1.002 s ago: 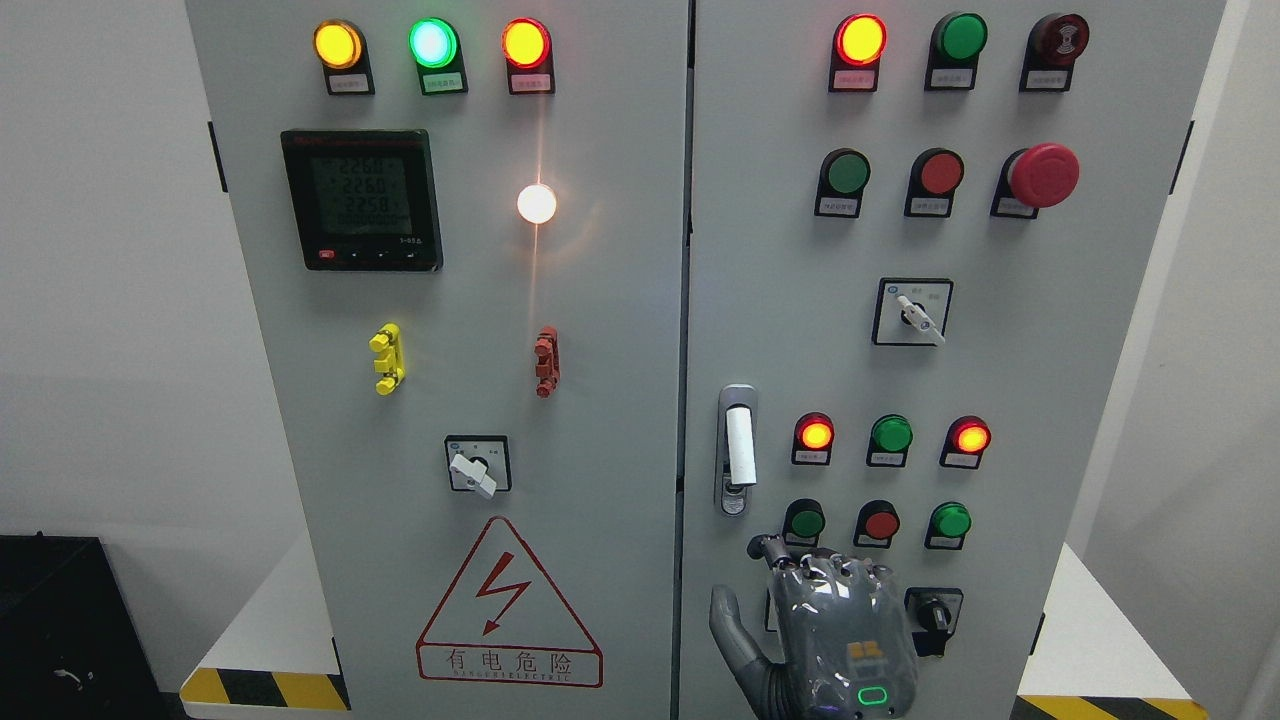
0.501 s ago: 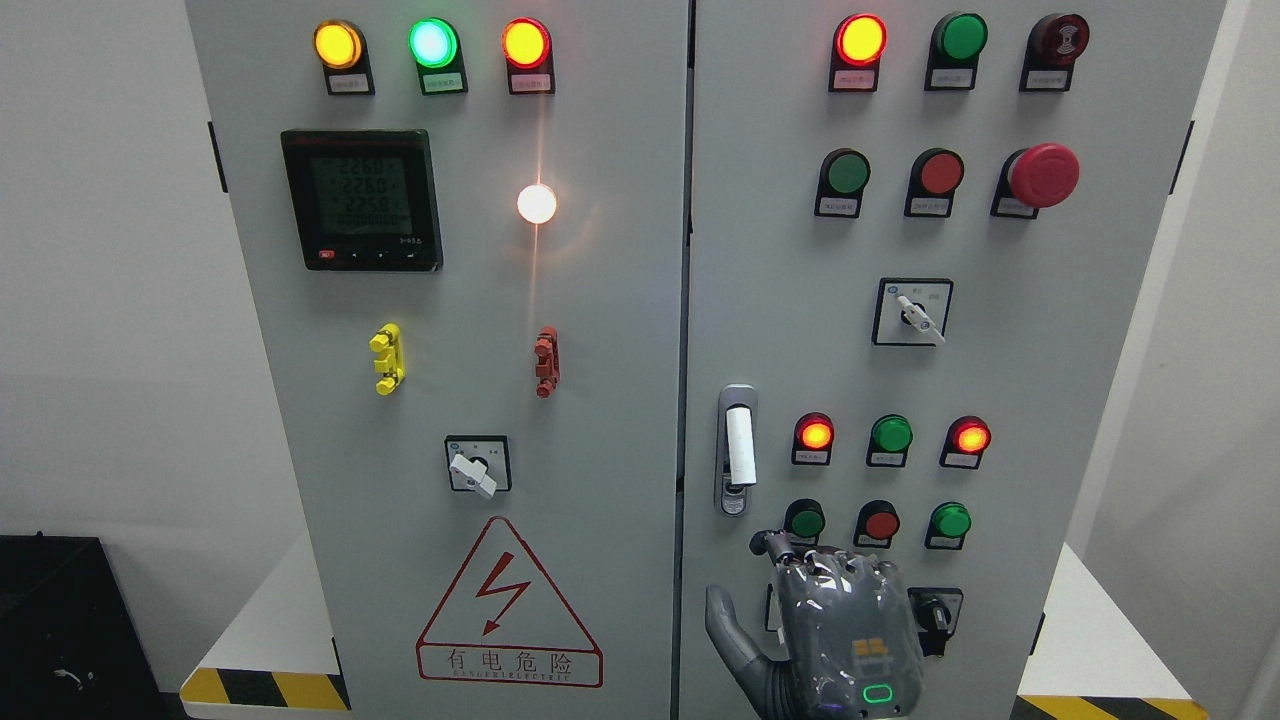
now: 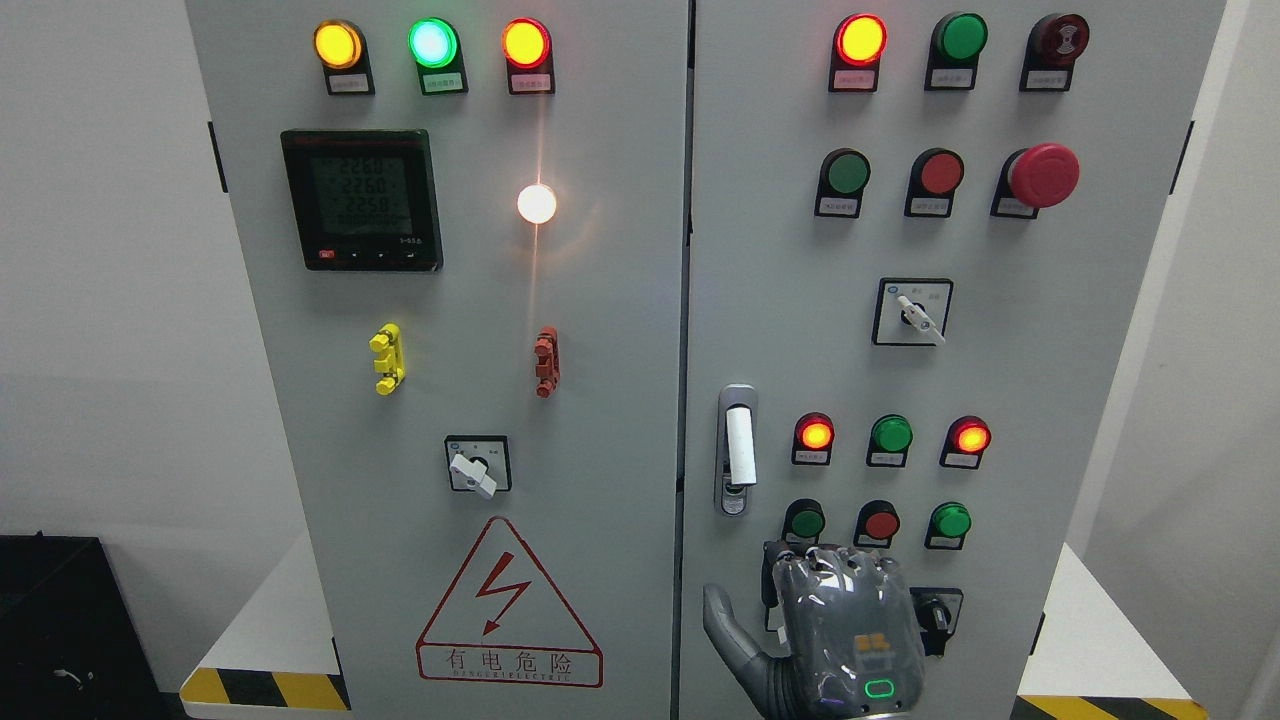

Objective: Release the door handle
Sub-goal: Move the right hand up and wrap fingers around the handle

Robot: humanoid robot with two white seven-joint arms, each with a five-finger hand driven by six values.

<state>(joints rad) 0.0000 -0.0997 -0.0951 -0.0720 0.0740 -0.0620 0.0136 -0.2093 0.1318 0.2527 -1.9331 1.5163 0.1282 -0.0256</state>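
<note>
My right robot hand [image 3: 835, 635] has stayed about where it was, fingers curled, empty, well below the door handle [image 3: 738, 447], so it's freed.

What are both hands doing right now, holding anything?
Right hand: below the door handle, not touching it, holding nothing; fingers curled, seen from the back.
Left hand: not in view.
</note>
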